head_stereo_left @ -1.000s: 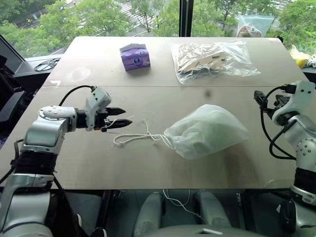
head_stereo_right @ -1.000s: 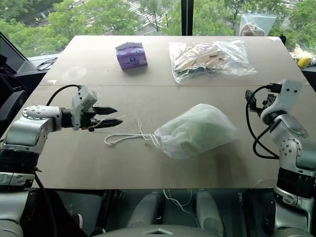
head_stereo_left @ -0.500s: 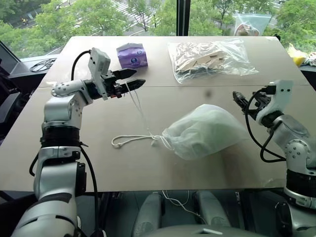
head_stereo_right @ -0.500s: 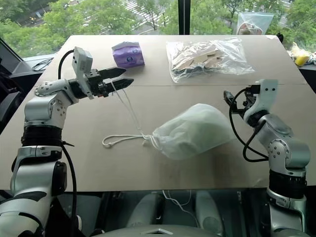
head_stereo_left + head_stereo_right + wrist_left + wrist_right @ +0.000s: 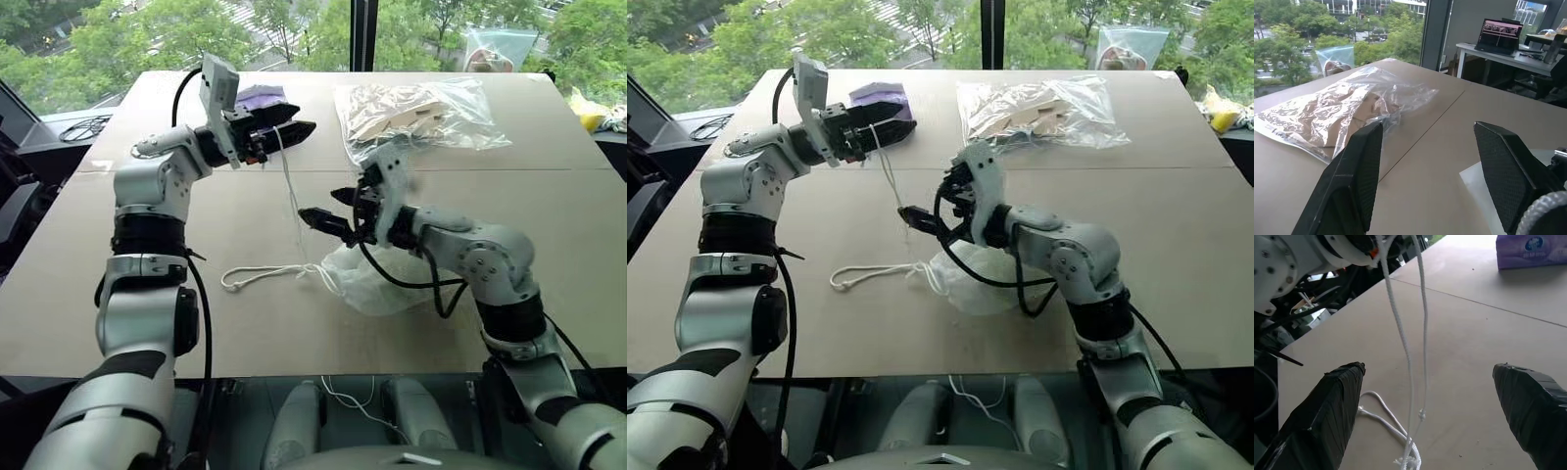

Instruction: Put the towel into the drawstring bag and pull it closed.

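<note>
Since a second ago, the left gripper (image 5: 294,129) has been raised from table height toward the purple tissue box (image 5: 878,94) at the table's 11 o'clock, and the cord (image 5: 290,191) has been drawn up with it. The right gripper (image 5: 326,209) has been swung across to the mouth of the drawstring bag (image 5: 382,279), which lies at table centre. Pale green towel (image 5: 377,292) seems to be showing faintly through the fabric.

To close the mouth well, the bag's neck should probably be pinned by the right gripper while the cord is drawn away steadily.

The left arm is held raised, fingers part-closed with the cord apparently looped over one of them. The right arm is reached leftward, its fingers spread wide around the two hanging strands.
</note>
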You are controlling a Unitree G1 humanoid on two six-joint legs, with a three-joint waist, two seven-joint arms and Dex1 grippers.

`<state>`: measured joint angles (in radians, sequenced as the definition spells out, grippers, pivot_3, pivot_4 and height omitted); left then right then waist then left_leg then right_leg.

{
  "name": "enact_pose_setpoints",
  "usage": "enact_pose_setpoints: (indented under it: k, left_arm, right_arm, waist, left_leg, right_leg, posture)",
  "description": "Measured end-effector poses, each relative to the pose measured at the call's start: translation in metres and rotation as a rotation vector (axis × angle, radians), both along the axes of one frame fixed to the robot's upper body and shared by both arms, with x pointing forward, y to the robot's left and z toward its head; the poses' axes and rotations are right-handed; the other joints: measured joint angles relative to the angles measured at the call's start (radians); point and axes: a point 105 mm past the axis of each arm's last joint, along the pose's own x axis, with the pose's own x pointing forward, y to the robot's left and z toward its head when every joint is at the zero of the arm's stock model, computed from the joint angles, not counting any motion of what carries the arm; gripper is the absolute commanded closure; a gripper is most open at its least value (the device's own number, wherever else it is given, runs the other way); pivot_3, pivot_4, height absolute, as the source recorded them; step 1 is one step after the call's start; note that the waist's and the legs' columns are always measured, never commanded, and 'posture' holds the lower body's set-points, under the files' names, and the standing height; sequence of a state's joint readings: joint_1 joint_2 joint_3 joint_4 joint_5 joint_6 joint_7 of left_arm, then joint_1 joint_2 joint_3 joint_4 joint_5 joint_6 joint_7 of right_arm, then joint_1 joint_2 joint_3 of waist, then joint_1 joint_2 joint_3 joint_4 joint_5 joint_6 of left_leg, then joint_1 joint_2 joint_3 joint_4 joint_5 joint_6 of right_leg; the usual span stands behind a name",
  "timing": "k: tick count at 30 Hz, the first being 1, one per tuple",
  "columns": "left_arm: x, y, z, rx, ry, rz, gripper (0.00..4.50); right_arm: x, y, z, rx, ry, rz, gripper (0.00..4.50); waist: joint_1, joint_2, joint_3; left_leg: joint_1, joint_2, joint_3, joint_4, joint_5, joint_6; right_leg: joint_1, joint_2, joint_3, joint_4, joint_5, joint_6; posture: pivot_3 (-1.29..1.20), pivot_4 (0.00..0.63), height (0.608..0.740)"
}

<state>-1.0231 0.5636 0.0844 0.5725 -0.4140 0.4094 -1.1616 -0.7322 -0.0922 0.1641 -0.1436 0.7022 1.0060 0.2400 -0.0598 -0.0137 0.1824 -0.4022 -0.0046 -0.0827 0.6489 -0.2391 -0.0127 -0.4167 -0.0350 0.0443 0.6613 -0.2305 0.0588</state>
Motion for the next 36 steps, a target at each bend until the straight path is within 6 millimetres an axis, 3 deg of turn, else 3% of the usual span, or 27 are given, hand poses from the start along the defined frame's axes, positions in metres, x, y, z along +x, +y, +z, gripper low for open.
enact_pose_setpoints:
  k: [4,7,15,16,22,25,28,32,36]
  left_arm:
    - [-0.001,-0.001,-0.002,0.011,0.003,-0.01,1.49]
    - [0.0,-0.001,-0.003,0.022,0.005,-0.001,1.45]
    - [0.002,0.002,-0.007,0.029,0.014,0.015,1.45]
    - [0.002,0.002,-0.008,0.029,0.014,0.017,1.45]
    - [0.002,0.002,-0.009,0.029,0.019,0.022,1.45]
    - [0.002,0.003,-0.01,0.029,0.02,0.024,1.45]
    - [0.002,0.003,-0.013,0.03,0.028,0.025,1.45]
    - [0.002,0.004,-0.013,0.031,0.027,0.025,1.45]
    - [0.001,0.003,-0.012,0.032,0.024,0.023,1.45]
  right_arm:
    - [-0.007,0.021,0.018,0.064,-0.023,0.056,0.0]
    - [-0.011,0.029,0.025,0.087,-0.032,0.087,0.77]
    - [-0.006,0.025,0.03,0.145,-0.005,0.068,4.31]
    - [-0.005,0.025,0.031,0.151,-0.004,0.066,4.43]
    - [-0.002,0.023,0.035,0.173,-0.005,0.05,4.43]
    - [-0.004,0.025,0.033,0.153,-0.012,0.062,3.64]
    - [-0.001,0.026,0.029,0.12,-0.031,0.038,2.31]
    - [0.006,0.025,0.022,0.089,-0.022,0.007,2.31]
    - [-0.002,0.038,0.028,0.112,-0.027,0.059,2.31]
  waist:
    - [-0.002,0.0,0.0]
    - [-0.006,0.0,0.0]
    - [-0.006,0.0,0.0]
    - [-0.008,0.0,0.0]
    - [-0.009,0.0,0.0]
    - [-0.009,0.0,0.0]
    - [-0.009,0.0,0.0]
    - [-0.009,0.0,0.0]
    - [-0.011,0.0,0.0]
  left_leg:
    - [-0.006,0.0,-0.001,0.0,0.0,0.0]
    - [-0.012,0.0,-0.001,0.002,0.0,-0.001]
    - [-0.013,0.0,-0.002,0.002,0.0,-0.001]
    - [-0.013,0.0,-0.001,0.002,0.0,-0.001]
    - [-0.013,0.0,-0.001,0.002,0.0,-0.001]
    - [-0.012,0.0,-0.001,0.002,0.0,-0.001]
    - [-0.012,0.0,-0.001,0.002,0.0,-0.001]
    - [-0.013,-0.001,-0.001,0.002,0.001,-0.001]
    - [-0.012,0.0,-0.001,0.002,0.001,-0.001]
  right_leg:
    - [-0.007,0.0,-0.001,0.001,0.0,0.0]
    - [-0.012,0.0,-0.001,0.003,0.0,0.0]
    - [-0.013,0.0,-0.001,0.003,0.001,-0.001]
    - [-0.013,0.0,-0.001,0.003,0.001,-0.001]
    - [-0.014,0.0,-0.001,0.003,0.001,-0.001]
    - [-0.014,0.0,-0.001,0.003,0.001,-0.001]
    - [-0.014,0.0,-0.001,0.004,0.001,-0.001]
    - [-0.014,0.0,-0.001,0.004,0.001,-0.001]
    - [-0.014,0.0,-0.001,0.004,0.001,-0.001]
  posture:
    - [0.0,0.15,0.74]
    - [0.0,0.15,0.74]
    - [0.0,0.15,0.74]
    - [0.0,0.15,0.74]
    - [0.0,0.15,0.74]
    - [0.0,0.15,0.74]
    - [0.0,0.15,0.74]
    - [0.0,0.15,0.74]
    - [0.0,0.15,0.74]
